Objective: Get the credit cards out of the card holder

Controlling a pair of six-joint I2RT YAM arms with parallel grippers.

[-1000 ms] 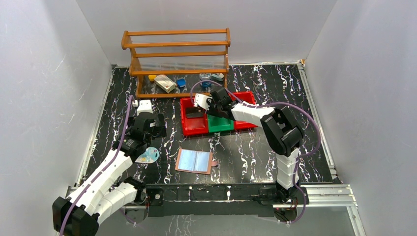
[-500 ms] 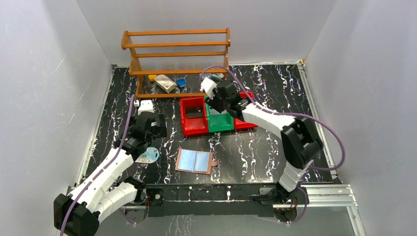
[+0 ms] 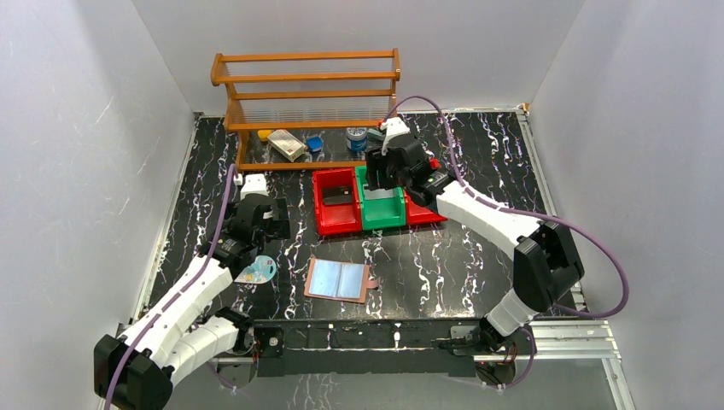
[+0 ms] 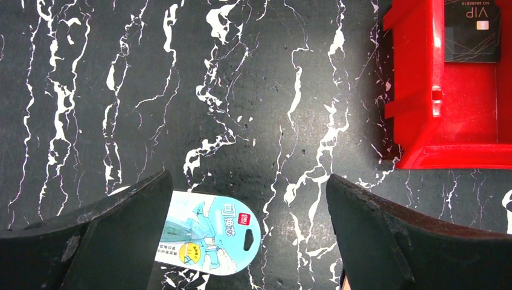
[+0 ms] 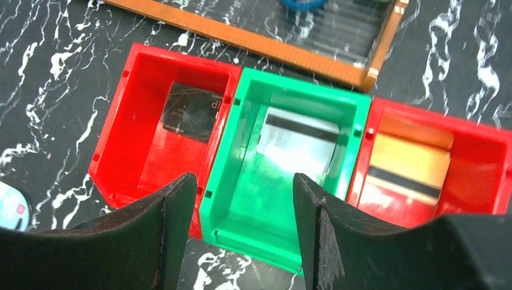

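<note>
Left arm (image 3: 183, 299): stretched forward from its base at the near left, wrist held low.
Left tool (image 4: 247, 178): pointing straight down, jaws spread wide, nothing between the fingers.
Right arm (image 3: 487, 218): elbow pushed out to the right, forearm reaching far and to the left.
Right tool (image 5: 243, 181): tilted downward, jaws parted, nothing gripped.
</note>
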